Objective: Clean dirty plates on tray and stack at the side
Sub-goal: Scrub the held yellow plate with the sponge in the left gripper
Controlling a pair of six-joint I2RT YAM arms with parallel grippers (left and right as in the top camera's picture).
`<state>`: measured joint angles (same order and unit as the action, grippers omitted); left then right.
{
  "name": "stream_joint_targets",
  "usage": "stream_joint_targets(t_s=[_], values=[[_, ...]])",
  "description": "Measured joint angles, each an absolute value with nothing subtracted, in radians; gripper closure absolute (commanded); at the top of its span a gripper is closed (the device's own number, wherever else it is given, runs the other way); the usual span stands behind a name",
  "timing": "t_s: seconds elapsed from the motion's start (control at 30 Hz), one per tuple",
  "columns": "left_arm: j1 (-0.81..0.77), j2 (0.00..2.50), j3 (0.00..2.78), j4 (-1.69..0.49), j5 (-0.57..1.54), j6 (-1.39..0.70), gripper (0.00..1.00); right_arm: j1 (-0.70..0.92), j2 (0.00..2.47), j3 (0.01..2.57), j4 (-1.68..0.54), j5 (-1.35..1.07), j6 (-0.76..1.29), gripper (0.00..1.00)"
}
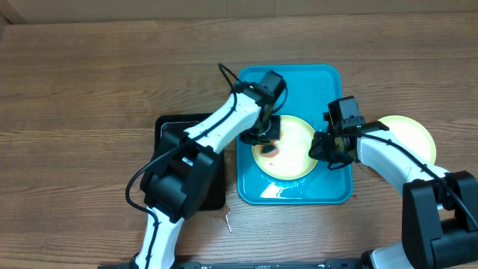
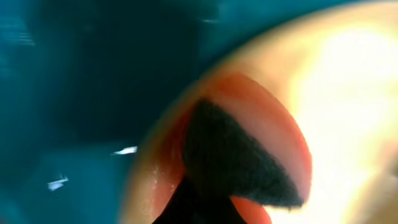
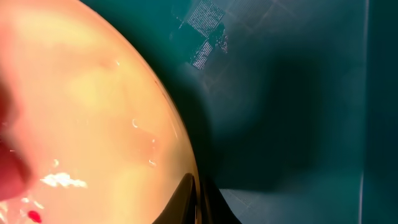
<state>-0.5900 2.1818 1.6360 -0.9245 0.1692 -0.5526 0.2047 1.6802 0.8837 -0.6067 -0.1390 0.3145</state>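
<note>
A pale yellow-green plate [image 1: 297, 157] lies in the turquoise tray [image 1: 299, 78], with a red smear near its left side. My left gripper [image 1: 267, 138] is shut on a dark sponge [image 2: 236, 155] and presses it on the smeared part of the plate [image 2: 348, 93]. My right gripper [image 1: 323, 147] is shut on the plate's right rim; in the right wrist view its fingers [image 3: 198, 199] pinch the plate's edge [image 3: 93, 112]. Another plate [image 1: 411, 134] lies on the table right of the tray, partly under my right arm. A third plate does not show.
A black tray [image 1: 170, 127] sits left of the turquoise tray, mostly under my left arm. A small metal bit [image 1: 228, 220] lies on the wood table near the front. The turquoise tray floor shows wet sheen at the front [image 1: 280, 190].
</note>
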Motion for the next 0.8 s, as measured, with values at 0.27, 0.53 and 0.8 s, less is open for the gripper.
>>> stream_joint_targets(t_s=[0.27,0.53,0.8], values=[[-0.569,2.182,1.641,-0.931,0.148,-0.504,0.96,0.205,1.68,0.884,-0.607,-0.142,0.314,0.96],[-0.584,2.219,1.639,-0.68,0.393,-0.462,0.96,0.205,1.68,0.884,-0.614,-0.141,0.315,0.96],[-0.624,2.291,1.658,-0.628,0.597,-0.498,0.96,0.204,1.678,0.884,-0.627,-0.133,0.316,0.96]])
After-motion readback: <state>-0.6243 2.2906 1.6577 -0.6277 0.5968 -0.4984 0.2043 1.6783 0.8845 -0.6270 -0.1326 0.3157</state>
